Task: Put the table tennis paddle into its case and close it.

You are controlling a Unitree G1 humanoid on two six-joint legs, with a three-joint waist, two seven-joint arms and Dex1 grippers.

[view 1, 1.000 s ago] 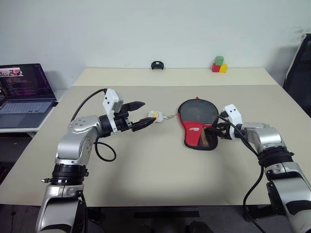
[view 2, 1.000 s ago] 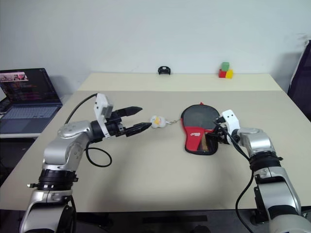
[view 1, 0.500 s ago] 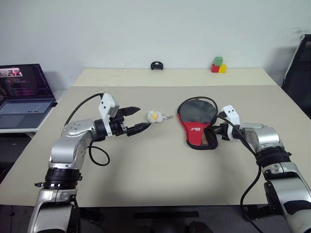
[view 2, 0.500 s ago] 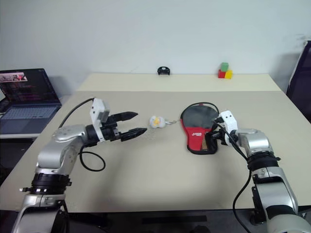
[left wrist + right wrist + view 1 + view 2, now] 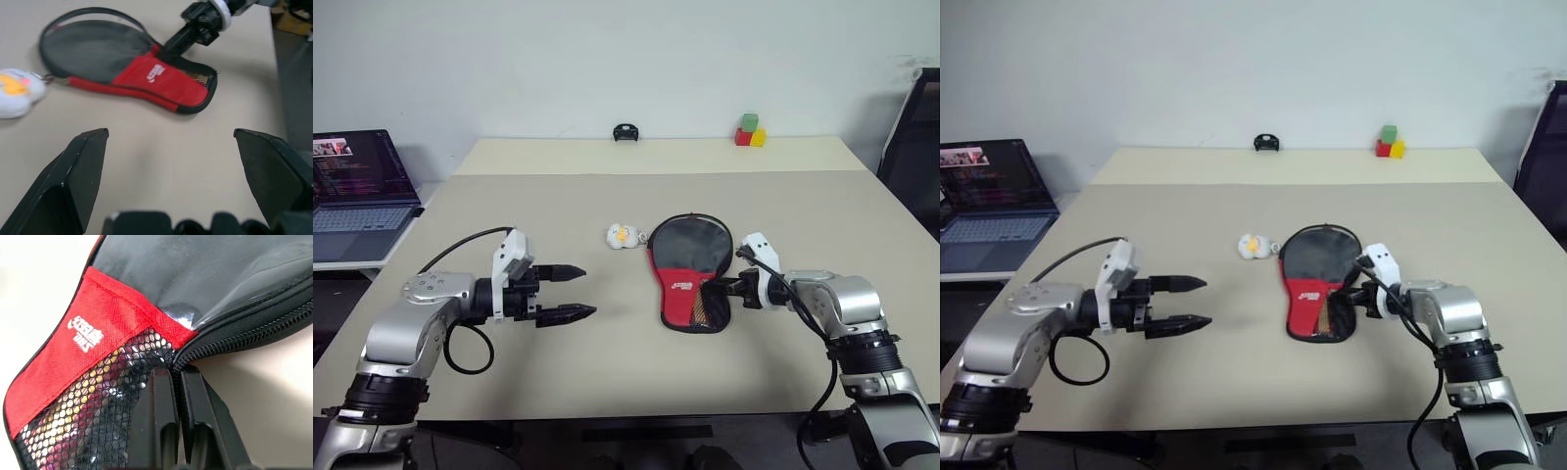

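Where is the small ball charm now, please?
In the left eye view, the ball charm lies on the table near the middle, just left of the case at its round end.

The case point(image 5: 688, 279), a paddle-shaped fabric pouch with a black round head, red lower part, white logo and black mesh pocket, lies flat near the middle of the desk point(image 5: 607, 372), narrow end toward the near edge. Its white-and-yellow ball charm point(image 5: 621, 235) rests just beside the head's left side.
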